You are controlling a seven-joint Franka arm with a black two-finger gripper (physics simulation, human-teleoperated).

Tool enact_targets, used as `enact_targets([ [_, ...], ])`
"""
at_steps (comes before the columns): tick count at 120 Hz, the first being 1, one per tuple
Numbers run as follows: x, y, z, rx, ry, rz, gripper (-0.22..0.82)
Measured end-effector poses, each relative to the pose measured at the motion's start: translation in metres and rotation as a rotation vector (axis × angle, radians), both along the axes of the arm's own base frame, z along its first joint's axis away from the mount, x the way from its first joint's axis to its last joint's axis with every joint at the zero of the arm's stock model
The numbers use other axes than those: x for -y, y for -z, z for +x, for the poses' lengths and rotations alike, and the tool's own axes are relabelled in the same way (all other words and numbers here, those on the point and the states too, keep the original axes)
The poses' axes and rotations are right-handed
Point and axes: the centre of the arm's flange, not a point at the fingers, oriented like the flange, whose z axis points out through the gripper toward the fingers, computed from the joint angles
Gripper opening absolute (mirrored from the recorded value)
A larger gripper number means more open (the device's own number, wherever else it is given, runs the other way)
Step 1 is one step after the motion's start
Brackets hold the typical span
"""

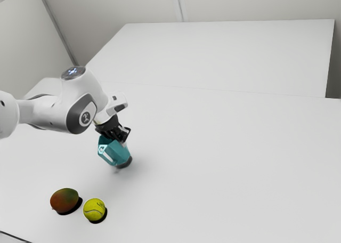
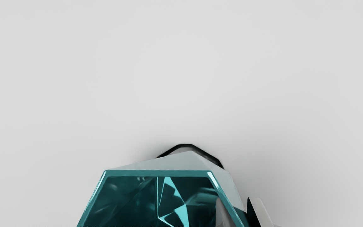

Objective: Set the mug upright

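The teal faceted mug (image 1: 118, 153) is tilted, its mouth toward the hand and its lower end angled down to the table, by a dark patch. Over its upper side is the black gripper (image 1: 123, 140), pinching the mug's wall. In the wrist view the mug (image 2: 156, 173) shows its open mouth and dark teal inside. The gripper (image 2: 239, 213) has one fingertip inside the mouth and the other outside, the wall between them. Whether the lower end touches the table is unclear.
On the white table (image 1: 224, 163), a red-green mango (image 1: 64, 200) and a yellow tennis ball (image 1: 94, 209) lie side by side, nearer the exterior view's bottom edge than the mug. A pale raised surface (image 1: 224, 56) stands farther back.
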Motion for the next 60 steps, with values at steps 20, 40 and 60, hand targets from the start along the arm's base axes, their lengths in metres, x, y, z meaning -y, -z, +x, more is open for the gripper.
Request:
enact_targets([
  [20,0.0,0.006,0.001,-0.01,-0.01,-0.002,-0.13],
  [40,0.003,0.011,0.001,-0.019,-0.012,-0.003,-0.13],
  [60,0.002,0.014,0.002,-0.023,-0.018,-0.003,-0.14],
])
